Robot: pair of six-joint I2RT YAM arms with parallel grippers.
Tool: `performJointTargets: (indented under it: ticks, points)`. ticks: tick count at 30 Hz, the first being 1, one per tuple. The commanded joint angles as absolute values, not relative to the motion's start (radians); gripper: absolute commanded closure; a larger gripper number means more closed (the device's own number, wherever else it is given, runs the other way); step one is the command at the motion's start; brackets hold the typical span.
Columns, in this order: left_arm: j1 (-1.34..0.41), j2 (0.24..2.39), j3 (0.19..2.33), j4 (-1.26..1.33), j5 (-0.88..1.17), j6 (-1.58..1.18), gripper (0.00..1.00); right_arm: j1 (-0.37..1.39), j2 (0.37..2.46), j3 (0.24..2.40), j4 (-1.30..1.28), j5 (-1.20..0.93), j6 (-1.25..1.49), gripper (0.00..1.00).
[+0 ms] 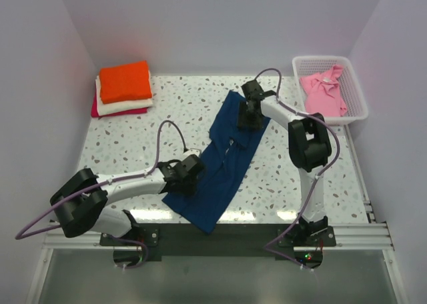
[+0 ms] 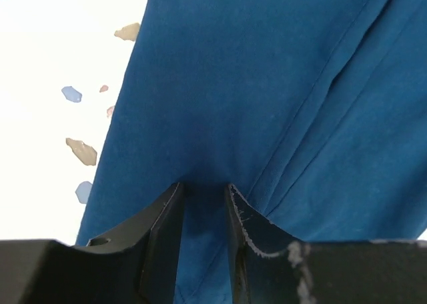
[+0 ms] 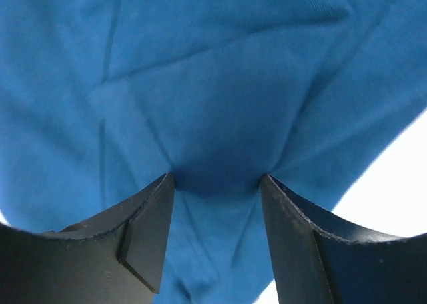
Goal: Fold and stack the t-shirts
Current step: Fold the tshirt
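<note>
A navy blue t-shirt point(image 1: 225, 154) lies in a long diagonal band across the middle of the table, its near end at the front edge. My left gripper point(image 1: 193, 171) rests on its left edge. In the left wrist view that gripper point(image 2: 203, 185) stands narrowly open, tips pressed into the navy cloth point(image 2: 267, 84). My right gripper point(image 1: 250, 117) sits on the shirt's far end. In the right wrist view it point(image 3: 217, 177) is about half open, tips down on puckered cloth point(image 3: 213, 84). Folded orange point(image 1: 125, 81), cream point(image 1: 125, 106) and magenta point(image 1: 97, 110) t-shirts are stacked at back left. A pink t-shirt point(image 1: 323, 91) lies crumpled in the basket.
A white lattice basket point(image 1: 363, 109) stands at the back right corner. Speckled tabletop point(image 1: 133, 141) shows left of the navy shirt and also to its right point(image 1: 280, 171). White walls enclose the table on three sides.
</note>
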State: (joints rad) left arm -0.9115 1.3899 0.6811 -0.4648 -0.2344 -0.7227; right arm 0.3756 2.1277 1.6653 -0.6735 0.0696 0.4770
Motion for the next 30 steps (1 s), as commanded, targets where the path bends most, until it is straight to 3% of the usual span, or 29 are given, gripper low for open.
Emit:
performJointTargets:
  ticks: [1, 10, 19, 24, 30]
  points:
    - [-0.923, 1.365, 0.632, -0.417, -0.21, -0.791, 0.65, 0.365, 2.205, 1.742, -0.663, 0.086, 0.463, 0.43]
    - [-0.95, 1.316, 0.486, -0.206, -0.061, -1.026, 0.65, 0.356, 2.388, 1.959, -0.681, 0.098, 0.4, 0.43]
    - [-0.95, 1.503, 0.638, -0.054, -0.029, -1.114, 0.64, 0.347, 2.606, 2.339, -0.736, 0.095, 0.305, 0.4]
    - [-0.95, 1.548, 0.69, -0.052, -0.023, -1.103, 0.64, 0.347, 2.562, 2.346, -0.713, 0.064, 0.293, 0.33]
    - [-0.95, 1.517, 0.716, -0.08, -0.034, -1.074, 0.63, 0.345, 2.422, 2.296, -0.722, 0.072, 0.308, 0.33]
